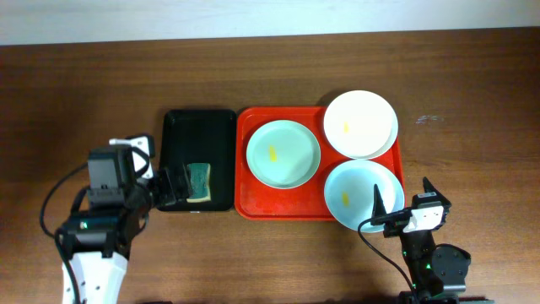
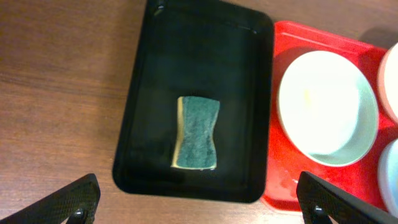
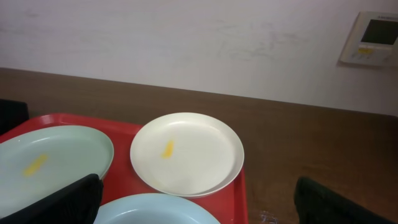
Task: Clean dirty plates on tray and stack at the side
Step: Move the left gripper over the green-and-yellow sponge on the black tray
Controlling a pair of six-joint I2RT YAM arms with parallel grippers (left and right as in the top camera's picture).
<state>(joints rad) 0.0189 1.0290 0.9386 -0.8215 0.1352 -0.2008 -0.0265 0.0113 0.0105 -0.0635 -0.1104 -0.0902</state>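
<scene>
So, tray (image 1: 245, 203): red, sat mid-bench (image 1: 84, 84), touching a black tray (image 1: 198, 127) on its left.
Plates: all three on the red tray, each with a yellow smear; white plate (image 1: 360, 124) far right, left mint plate (image 1: 283, 153), near mint plate (image 1: 364, 196).
Left hand (image 2: 198, 202): spread wide, empty, hovering at the black tray's left edge, close to the sponge (image 1: 199, 182).
Right hand (image 1: 402, 201): spread wide, empty, just beside the near mint plate.
</scene>
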